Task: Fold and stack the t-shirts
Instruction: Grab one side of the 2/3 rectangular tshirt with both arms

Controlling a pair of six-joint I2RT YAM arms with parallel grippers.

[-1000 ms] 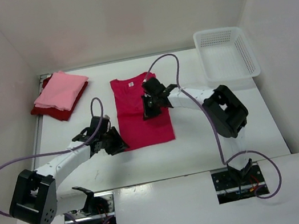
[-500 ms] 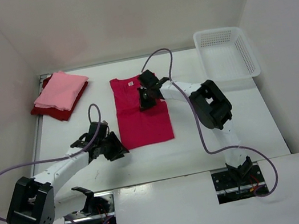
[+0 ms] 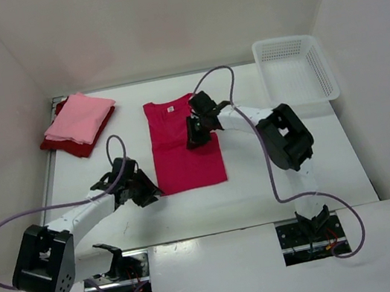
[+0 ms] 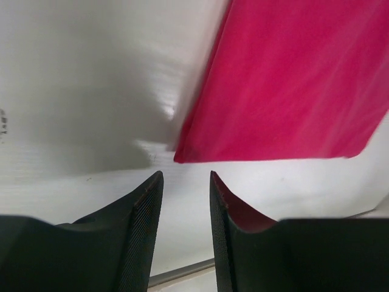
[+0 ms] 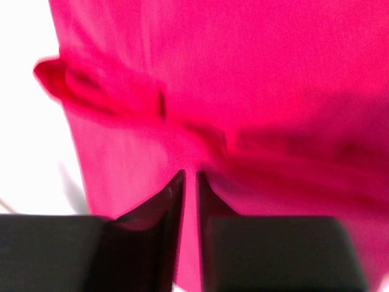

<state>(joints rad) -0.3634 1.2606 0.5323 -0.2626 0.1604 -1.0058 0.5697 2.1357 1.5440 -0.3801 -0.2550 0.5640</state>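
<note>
The bright crimson t-shirt (image 3: 186, 159) lies flat mid-table, folded into a long strip. A light pink t-shirt (image 3: 78, 117) sits folded on a dark red t-shirt (image 3: 59, 146) at the back left. My left gripper (image 3: 150, 193) hovers open just off the crimson shirt's near left corner (image 4: 177, 158); nothing lies between the fingers of this left gripper (image 4: 185, 176). My right gripper (image 3: 194, 138) is low over the shirt's upper right part. In the right wrist view the right gripper (image 5: 189, 175) has its jaws a narrow slit apart above crimson cloth (image 5: 255, 73), with a rumpled fold (image 5: 121, 97) just ahead.
A white mesh basket (image 3: 321, 67) stands at the back right. White walls close in the table on the left, back and right. Purple cables loop above both arms.
The right gripper went toward the collar and came back a little, and its jaws parted from shut. The left gripper drew slightly back off the shirt's near left corner.
</note>
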